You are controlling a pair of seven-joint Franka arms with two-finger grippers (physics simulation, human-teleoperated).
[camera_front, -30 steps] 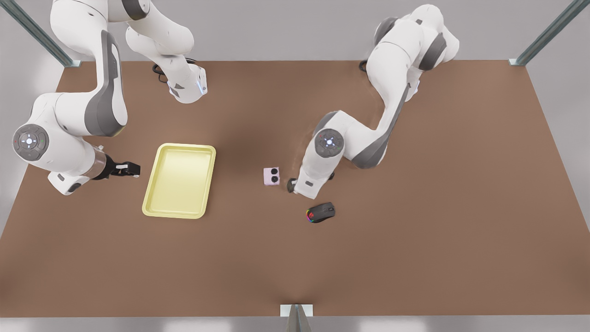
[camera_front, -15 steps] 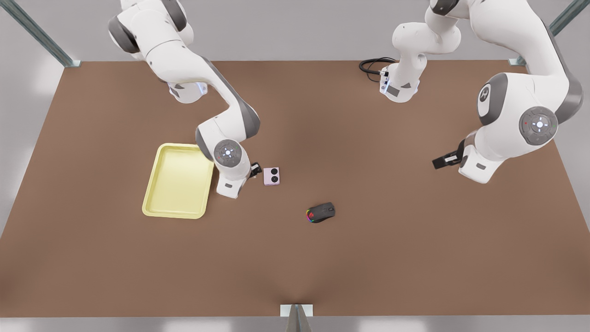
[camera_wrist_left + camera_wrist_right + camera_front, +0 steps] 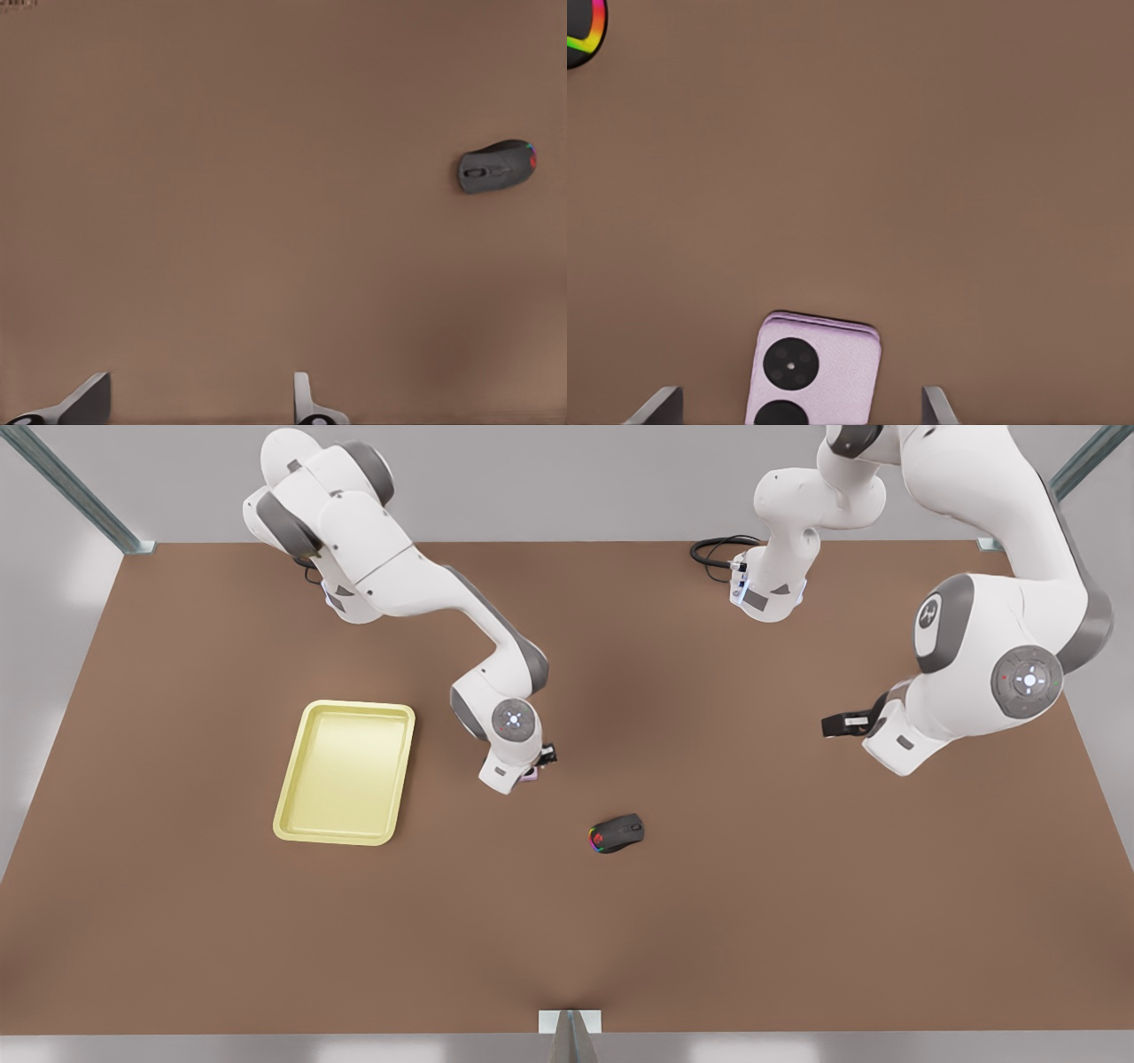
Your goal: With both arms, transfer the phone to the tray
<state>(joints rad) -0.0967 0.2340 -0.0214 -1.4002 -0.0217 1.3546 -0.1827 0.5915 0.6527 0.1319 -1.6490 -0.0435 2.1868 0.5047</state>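
The phone [image 3: 813, 372] lies flat on the brown table [image 3: 567, 921], camera circles up, positioned between the two fingertips of the right gripper [image 3: 802, 407] and untouched by either one. The right gripper's fingers [image 3: 656, 403] are spread wide, with clear table surface showing between each tip and the phone's edges. In the front view this gripper [image 3: 537, 766] points down over the phone [image 3: 530, 776], of which a thin pink sliver shows at the wrist's lower edge. The tray [image 3: 306, 815] sits flat on the table, well apart from the right gripper's fingers, toward the front view's left. The computer mouse [image 3: 617, 833], black with a rainbow-lit end, lies near the right gripper's fingers, toward the front view's right and closer to the camera. The left gripper [image 3: 842, 724] waits well apart from the phone, above the table at the front view's right. Its fingers [image 3: 84, 403] are likewise spread wide, gripping nothing, with the mouse [image 3: 497, 166] lying well beyond them.
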